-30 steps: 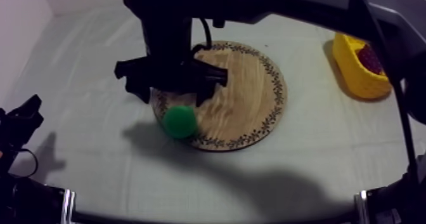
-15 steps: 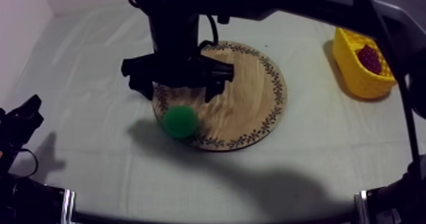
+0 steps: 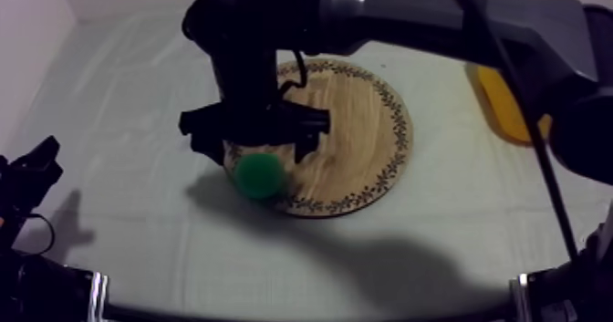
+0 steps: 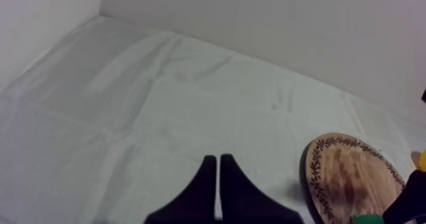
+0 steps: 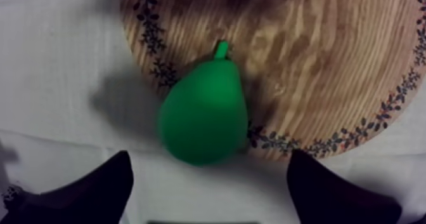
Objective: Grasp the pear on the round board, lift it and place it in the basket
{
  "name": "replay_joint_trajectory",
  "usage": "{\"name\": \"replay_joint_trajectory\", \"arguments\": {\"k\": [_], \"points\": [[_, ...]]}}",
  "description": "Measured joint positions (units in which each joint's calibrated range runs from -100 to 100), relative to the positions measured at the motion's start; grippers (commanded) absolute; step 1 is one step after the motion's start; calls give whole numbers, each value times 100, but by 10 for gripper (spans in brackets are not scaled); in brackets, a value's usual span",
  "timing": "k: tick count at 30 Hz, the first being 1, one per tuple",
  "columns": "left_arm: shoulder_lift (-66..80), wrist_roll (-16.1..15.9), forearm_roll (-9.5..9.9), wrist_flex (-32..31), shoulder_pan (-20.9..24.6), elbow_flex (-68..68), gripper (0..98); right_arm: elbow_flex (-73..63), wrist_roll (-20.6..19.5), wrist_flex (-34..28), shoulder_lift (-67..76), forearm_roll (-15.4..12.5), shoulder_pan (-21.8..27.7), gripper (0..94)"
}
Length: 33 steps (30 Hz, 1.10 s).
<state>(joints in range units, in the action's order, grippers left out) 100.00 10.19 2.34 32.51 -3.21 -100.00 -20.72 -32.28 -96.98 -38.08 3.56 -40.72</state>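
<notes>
Right gripper (image 3: 254,145) brought lower over the pear (image 3: 259,175), opened wide.
The pear is straddled at the wooden board (image 3: 365,125) edge, not yet gripped; the left gripper (image 4: 219,176) is closed.

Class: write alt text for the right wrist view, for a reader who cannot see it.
A green pear lies on the patterned rim of a round wooden board, stem toward the board's middle. The right hand hangs open above it, holding nothing.

cloth (image 3: 109,116): grey-white, creased, spread flat | wall (image 4: 285,30): pale, plain, at cloth's far edge
</notes>
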Motion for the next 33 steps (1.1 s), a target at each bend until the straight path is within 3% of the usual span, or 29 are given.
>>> {"name": "replay_joint_trajectory", "arguments": {"k": [19,25,33], "points": [[0,0,0,0,0,0,1,-322,104,256,-929,-195,52,874],[0,0,0,0,0,0,1,-394,104,324,-1098,-211,68,734],[0,0,0,0,0,0,1,-370,206,399,-1146,-179,58,421]]}}
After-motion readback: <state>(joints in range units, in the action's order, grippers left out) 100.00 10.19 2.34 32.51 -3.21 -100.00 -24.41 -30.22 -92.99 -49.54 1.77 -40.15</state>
